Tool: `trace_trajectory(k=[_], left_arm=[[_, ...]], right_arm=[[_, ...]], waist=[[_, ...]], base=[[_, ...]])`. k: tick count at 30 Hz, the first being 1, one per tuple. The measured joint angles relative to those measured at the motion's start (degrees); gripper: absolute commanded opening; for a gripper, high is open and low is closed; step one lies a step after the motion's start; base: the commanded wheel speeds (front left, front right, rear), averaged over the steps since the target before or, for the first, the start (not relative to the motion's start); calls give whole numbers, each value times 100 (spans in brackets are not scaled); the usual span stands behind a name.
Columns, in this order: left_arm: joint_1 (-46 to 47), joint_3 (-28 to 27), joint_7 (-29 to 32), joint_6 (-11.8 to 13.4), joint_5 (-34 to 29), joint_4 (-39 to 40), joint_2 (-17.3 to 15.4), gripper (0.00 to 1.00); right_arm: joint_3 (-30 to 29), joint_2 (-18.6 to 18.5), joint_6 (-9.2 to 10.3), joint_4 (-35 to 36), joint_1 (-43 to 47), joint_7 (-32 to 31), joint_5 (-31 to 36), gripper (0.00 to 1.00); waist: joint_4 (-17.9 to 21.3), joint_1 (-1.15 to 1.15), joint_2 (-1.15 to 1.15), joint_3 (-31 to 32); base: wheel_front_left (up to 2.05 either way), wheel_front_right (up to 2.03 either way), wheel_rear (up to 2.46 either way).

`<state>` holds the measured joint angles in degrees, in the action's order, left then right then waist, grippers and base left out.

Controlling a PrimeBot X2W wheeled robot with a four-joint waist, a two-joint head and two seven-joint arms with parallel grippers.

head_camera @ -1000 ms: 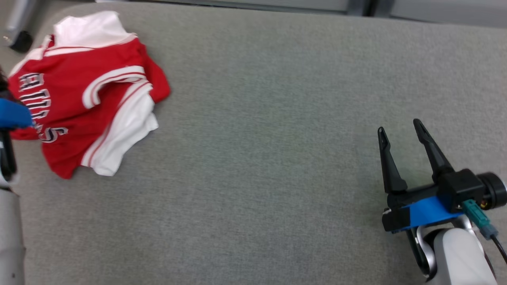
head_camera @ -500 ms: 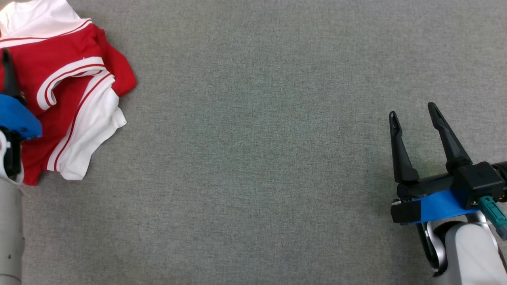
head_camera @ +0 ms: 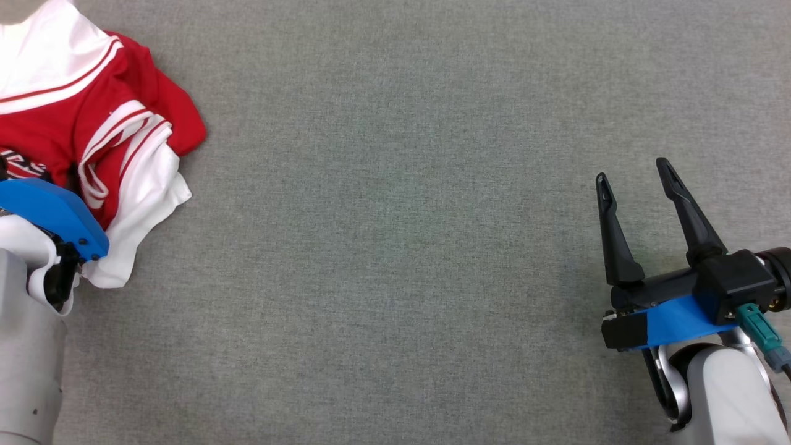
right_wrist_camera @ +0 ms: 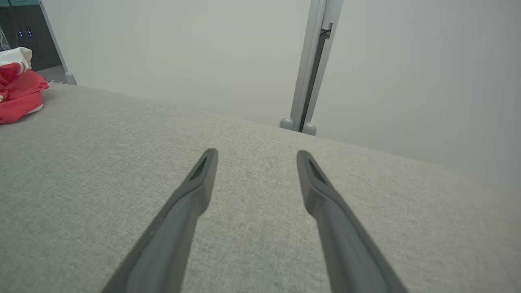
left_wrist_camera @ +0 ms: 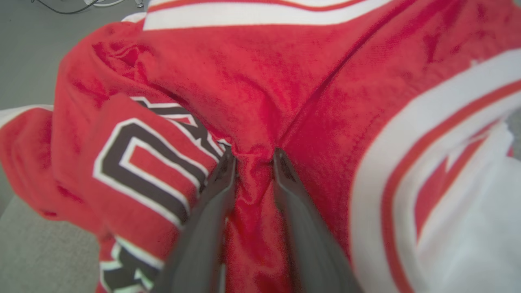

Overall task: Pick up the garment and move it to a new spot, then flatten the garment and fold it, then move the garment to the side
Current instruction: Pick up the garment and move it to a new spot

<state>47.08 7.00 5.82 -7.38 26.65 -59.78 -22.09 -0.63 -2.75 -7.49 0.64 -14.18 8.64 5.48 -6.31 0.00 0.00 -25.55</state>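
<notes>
My left gripper (left_wrist_camera: 253,156) has come down into the garment (head_camera: 93,117). In the left wrist view its jaws are drawn partway together, and a ridge of red cloth is pinched between the two tips, just beside the dark lettering. Compared with half a second ago, the blue wrist mount (head_camera: 55,213) sits further over the jersey in the head view. The cloth near it has bunched, the striped white band has crumpled into a loop, and a scrap of the lettering peeks out above the mount. The garment is still at the far left of the grey padded surface (head_camera: 395,247), reaching the top left corner of the head view. My right gripper (head_camera: 633,171) has barely shifted. It hovers wide apart and empty at the lower right, well away from the jersey.
</notes>
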Motion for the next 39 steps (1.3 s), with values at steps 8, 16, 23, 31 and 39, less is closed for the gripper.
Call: trace_trajectory(k=[8, 16, 23, 31, 39], left_arm=[[60, 213, -800, -1, 60, 37, -305, 0], [541, 389, -1650, 12, -205, 414, -448, 0], [928, 552, -1862, 53, -404, 1096, -452, 0], [1356, 837, -1713, 148, -608, 2473, -322, 0], [1507, 1169, -1144, 231, -648, 3864, -30, 0]], right_arm=[[16, 0, 0, -149, 31, 107, -116, 100], [85, 0, 0, -468, 72, 290, -385, 100], [129, 0, 0, -702, 140, 431, -582, 100], [233, 0, 0, -895, 177, 565, -877, 100], [275, -2, 0, -985, 171, 631, -1179, 100]], waist=[[70, 0, 0, 309], [131, 0, 0, 804], [282, -1, 0, 1108], [800, -1, 0, 1273], [1494, 0, 0, 1133]], base=[[0, 0, 0], [0, 0, 0], [0, 0, 0], [0, 0, 0], [0, 0, 0]])
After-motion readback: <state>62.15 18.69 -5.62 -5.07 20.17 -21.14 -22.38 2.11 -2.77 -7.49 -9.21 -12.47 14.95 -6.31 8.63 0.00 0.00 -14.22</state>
